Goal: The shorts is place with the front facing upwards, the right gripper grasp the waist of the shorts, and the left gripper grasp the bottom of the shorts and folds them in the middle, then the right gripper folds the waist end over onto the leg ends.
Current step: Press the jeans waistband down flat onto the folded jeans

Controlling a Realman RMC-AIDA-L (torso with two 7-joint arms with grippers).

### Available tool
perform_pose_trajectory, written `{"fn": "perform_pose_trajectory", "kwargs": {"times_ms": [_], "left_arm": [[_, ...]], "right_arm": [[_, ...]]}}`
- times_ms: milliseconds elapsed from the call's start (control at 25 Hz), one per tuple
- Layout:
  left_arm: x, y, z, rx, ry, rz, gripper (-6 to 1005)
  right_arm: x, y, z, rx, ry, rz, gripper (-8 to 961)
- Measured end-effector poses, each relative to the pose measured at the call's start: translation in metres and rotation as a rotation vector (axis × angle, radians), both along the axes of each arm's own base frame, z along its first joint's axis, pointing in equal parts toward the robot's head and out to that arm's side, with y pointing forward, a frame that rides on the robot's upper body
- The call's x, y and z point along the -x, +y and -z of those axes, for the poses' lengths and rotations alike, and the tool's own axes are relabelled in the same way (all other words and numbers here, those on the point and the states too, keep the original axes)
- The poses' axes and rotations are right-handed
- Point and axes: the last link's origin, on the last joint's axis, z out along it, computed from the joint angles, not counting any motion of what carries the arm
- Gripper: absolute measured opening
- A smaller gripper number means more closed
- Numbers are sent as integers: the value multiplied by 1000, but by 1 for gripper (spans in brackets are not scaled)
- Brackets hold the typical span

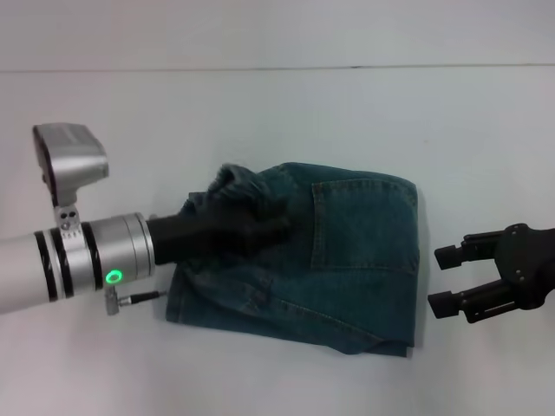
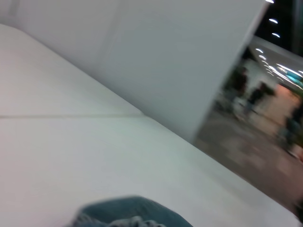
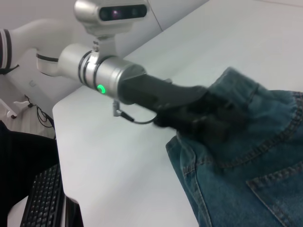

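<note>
Lying folded on the worktop (image 1: 260,104), the shorts (image 1: 347,260) sat at nine o'clock from the right gripper (image 1: 444,279), jaws apart and empty; the left gripper (image 1: 260,227) pressed on them, its jaws' state untellable.

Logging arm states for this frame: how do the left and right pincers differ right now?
The left pincer lies over the shorts, pressed into the bunched denim at their left end; the right pincer hangs off the cloth, beside the shorts' right edge, over the table. The right pincer's fingers are spread, gripping nothing; the left's are too buried to judge. Both are black two-fingered claws.
</note>
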Motion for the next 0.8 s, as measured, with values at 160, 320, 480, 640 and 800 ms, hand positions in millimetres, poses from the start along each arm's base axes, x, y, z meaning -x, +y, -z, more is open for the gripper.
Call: {"fn": "perform_pose_trajectory", "kwargs": {"times_ms": [160, 320, 480, 640, 800], "left_arm": [[9, 7, -3, -74, -15, -87, 464], [24, 9, -7, -131, -14, -176, 463], [38, 5, -12, -160, -8, -233, 462], [46, -3, -24, -189, -59, -246, 462], [43, -20, -51, -195, -117, -126, 460]], "right_arm": [[0, 0, 2, 3, 3, 1, 948], [2, 0, 2, 2, 7, -3, 948], [4, 2, 1, 2, 6, -4, 948], [5, 5, -2, -5, 5, -8, 948], [6, 9, -6, -26, 13, -7, 948]]}}
